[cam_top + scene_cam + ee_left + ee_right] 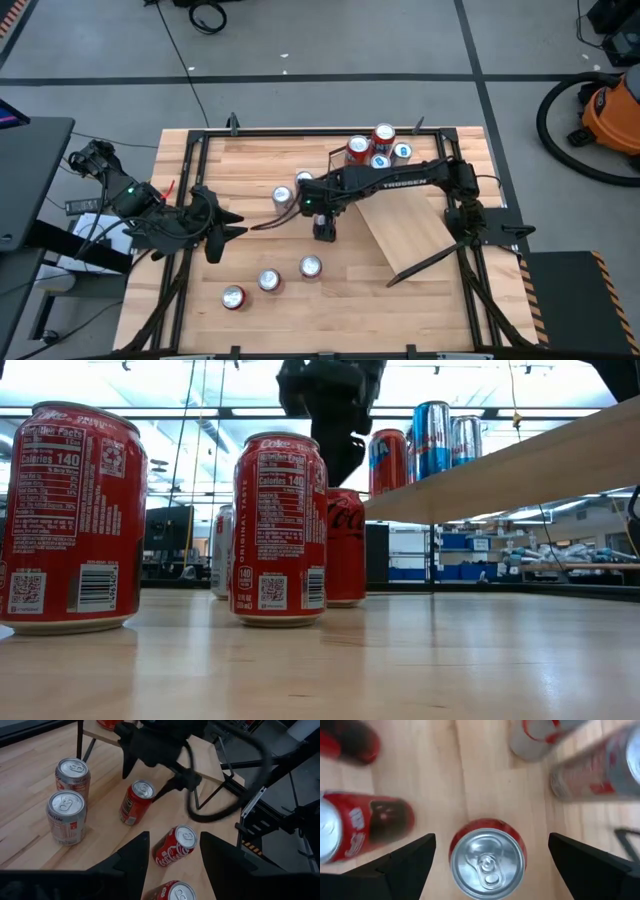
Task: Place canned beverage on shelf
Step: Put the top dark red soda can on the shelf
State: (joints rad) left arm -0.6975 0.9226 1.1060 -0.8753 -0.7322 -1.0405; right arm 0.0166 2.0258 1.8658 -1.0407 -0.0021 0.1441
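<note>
Can [488, 857] | base hidden | between open right pincer [490, 865] fingers

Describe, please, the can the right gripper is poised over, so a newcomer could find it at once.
Start at the sloped shelf on the table's right. Just off its left edge the right gripper hangs open over one upright red can. Unlike the three cans near the front, this one stands directly between the fingers.
</note>
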